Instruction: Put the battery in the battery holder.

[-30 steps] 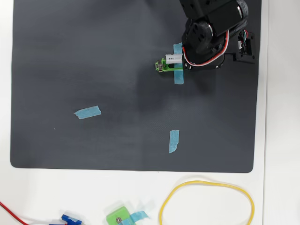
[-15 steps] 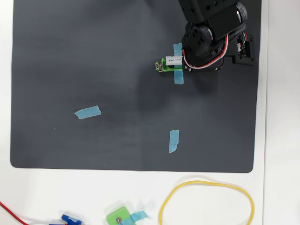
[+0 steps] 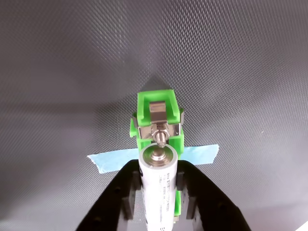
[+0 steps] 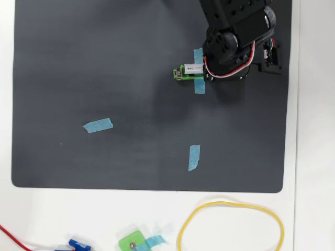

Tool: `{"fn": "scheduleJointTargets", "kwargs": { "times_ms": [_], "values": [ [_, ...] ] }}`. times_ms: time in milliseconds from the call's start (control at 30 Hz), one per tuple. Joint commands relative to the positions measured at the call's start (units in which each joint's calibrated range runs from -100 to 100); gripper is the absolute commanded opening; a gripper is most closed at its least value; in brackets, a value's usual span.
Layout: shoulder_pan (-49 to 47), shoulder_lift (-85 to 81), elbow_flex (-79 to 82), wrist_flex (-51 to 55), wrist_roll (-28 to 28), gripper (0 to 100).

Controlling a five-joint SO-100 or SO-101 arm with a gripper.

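Note:
In the wrist view my gripper (image 3: 158, 182) is shut on the white battery (image 3: 158, 187), a black finger on each side of it. The battery's metal end sits just short of the silver contact at the far end of the green battery holder (image 3: 155, 103). A blue tape strip (image 3: 110, 159) crosses the holder under the battery. In the overhead view the battery (image 4: 194, 68) lies along the holder (image 4: 179, 73) on the dark mat, and the black arm hides its right end and the gripper (image 4: 202, 69). I cannot tell whether the battery is fully seated.
In the overhead view two loose blue tape pieces (image 4: 98, 125) (image 4: 194, 157) lie on the dark mat (image 4: 78, 63). On the white table in front are a yellow loop (image 4: 230, 203), a squarish green piece (image 4: 131, 242), a blue part (image 4: 78, 244) and a red wire (image 4: 10, 236).
The arm has shifted slightly and the battery has dropped from just above the holder's edge into line with the holder. The gripper stays shut on it.

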Motion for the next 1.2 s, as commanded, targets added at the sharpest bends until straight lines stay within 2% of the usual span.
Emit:
{"fn": "scheduleJointTargets", "kwargs": {
  "times_ms": [0,567,867,1167],
  "values": [
    [-2.3,-0.2,-1.2,-0.4,0.0,0],
    [-2.3,-0.3,-1.2,-0.9,0.1,1],
    [-1.8,-0.3,-1.0,-1.6,-0.3,24],
    [-1.6,-0.3,-0.6,-1.4,0.1,24]
  ]
}}
